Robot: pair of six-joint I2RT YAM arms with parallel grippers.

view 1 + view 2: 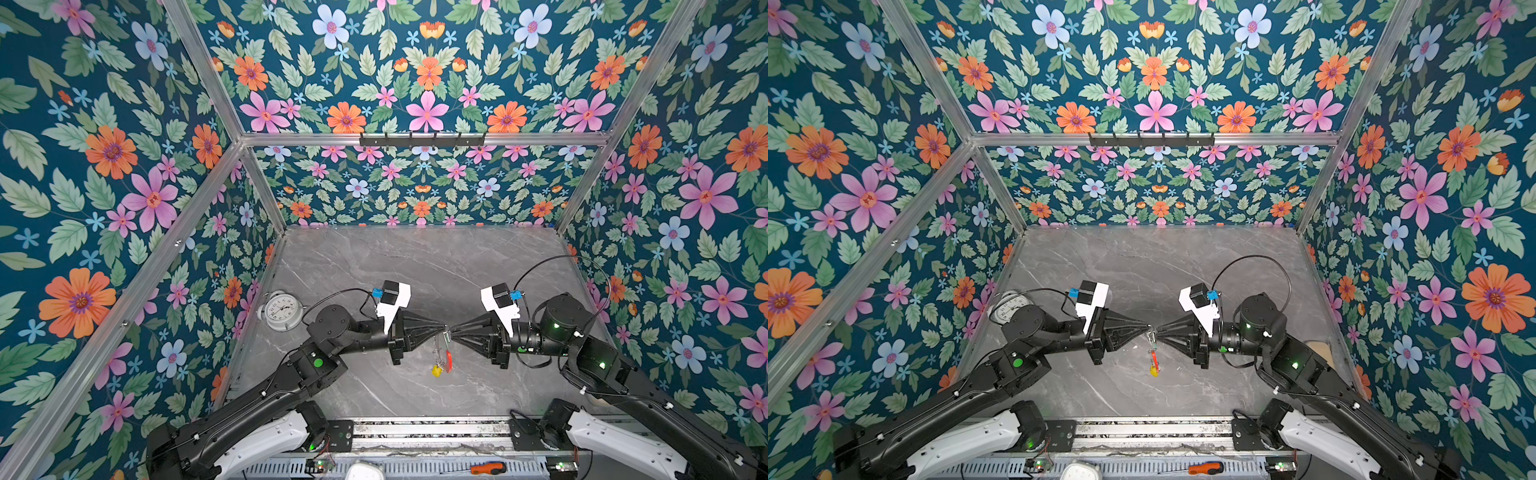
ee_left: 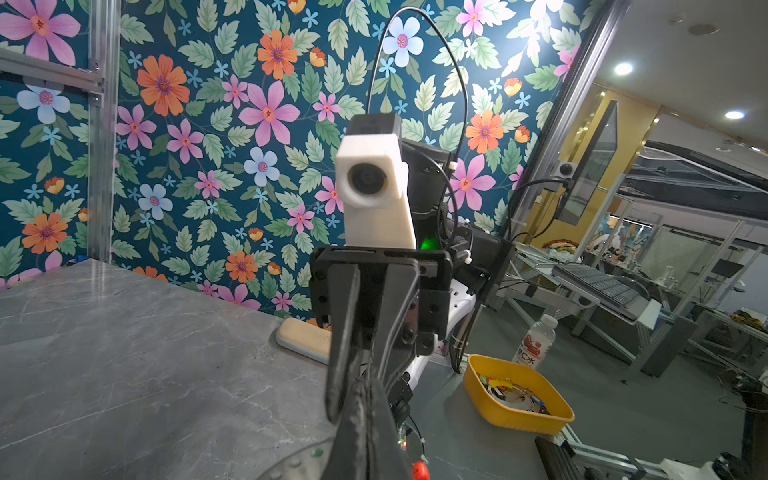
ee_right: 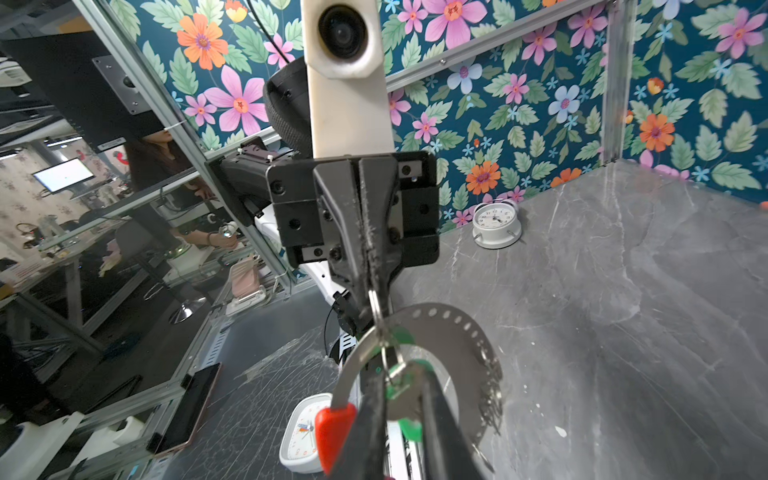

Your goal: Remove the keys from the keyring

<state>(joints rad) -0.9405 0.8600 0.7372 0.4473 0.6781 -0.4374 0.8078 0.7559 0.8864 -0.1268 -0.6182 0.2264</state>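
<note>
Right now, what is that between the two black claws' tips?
The keyring hangs there, its top between the left gripper and right gripper, a yellow-headed key dangling low; both top views show it.

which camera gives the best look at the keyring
The right wrist view: the keyring fills the foreground, its grey perforated band and red section clear. In both top views the keyring hangs small and thin. The left wrist view catches only a red bit and part of the grey band at the frame edge.

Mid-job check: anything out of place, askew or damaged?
Nothing damaged. The dark grey keyring loop with red section hangs between left gripper and right gripper, yellow-headed silver key dangling. An orange-handled screwdriver lies off the table, past its front edge.
</note>
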